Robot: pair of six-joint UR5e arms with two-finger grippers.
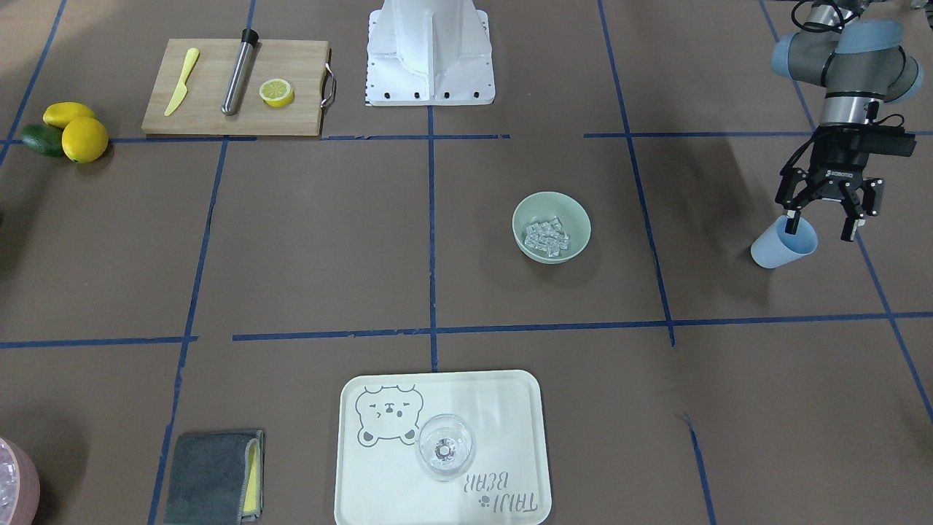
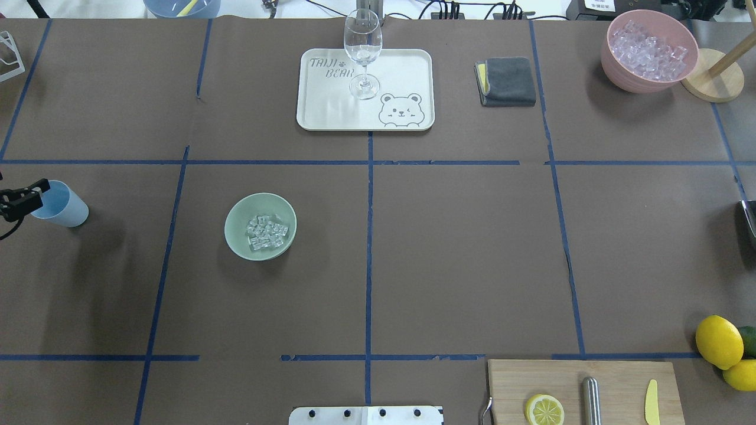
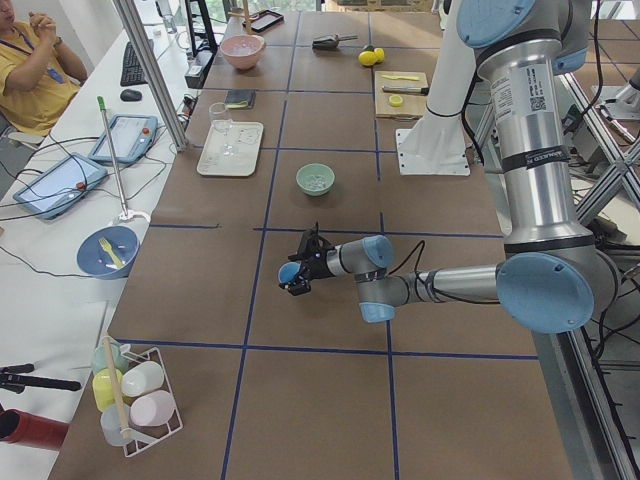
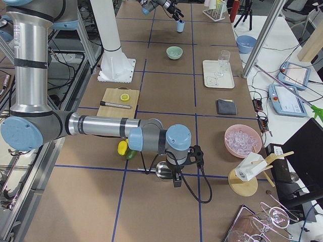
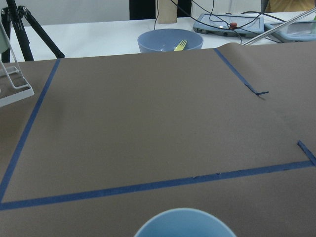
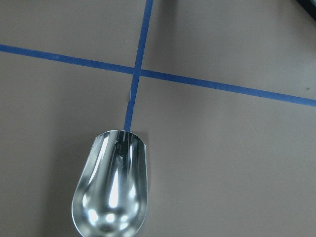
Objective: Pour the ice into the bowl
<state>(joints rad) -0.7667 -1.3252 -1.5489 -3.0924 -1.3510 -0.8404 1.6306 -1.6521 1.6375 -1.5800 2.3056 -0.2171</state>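
Observation:
The pale mint-green bowl (image 1: 577, 219) stands left of the table's middle in the overhead view (image 2: 236, 227). A heap of small clear ice cubes (image 1: 547, 235) lies in it, also seen from overhead (image 2: 266, 230). A light blue cup (image 1: 783, 246) stands upright at the table's left end, and its inside looks empty (image 2: 59, 203). My left gripper (image 1: 820, 226) hangs open over the cup's rim, one finger at the cup's mouth and one outside it. The cup's rim (image 5: 185, 222) shows at the bottom of the left wrist view. My right gripper (image 4: 174, 174) is by a metal scoop (image 6: 111, 192); it is open.
A pink bowl of ice (image 2: 649, 53) sits far right, beside a folded grey cloth (image 2: 508, 81). A tray (image 2: 407, 65) carries a wine glass (image 2: 362, 53). A cutting board (image 1: 211, 109) holds a lemon slice (image 1: 277, 92), a knife and a metal rod. Lemons (image 1: 84, 138) lie beside it.

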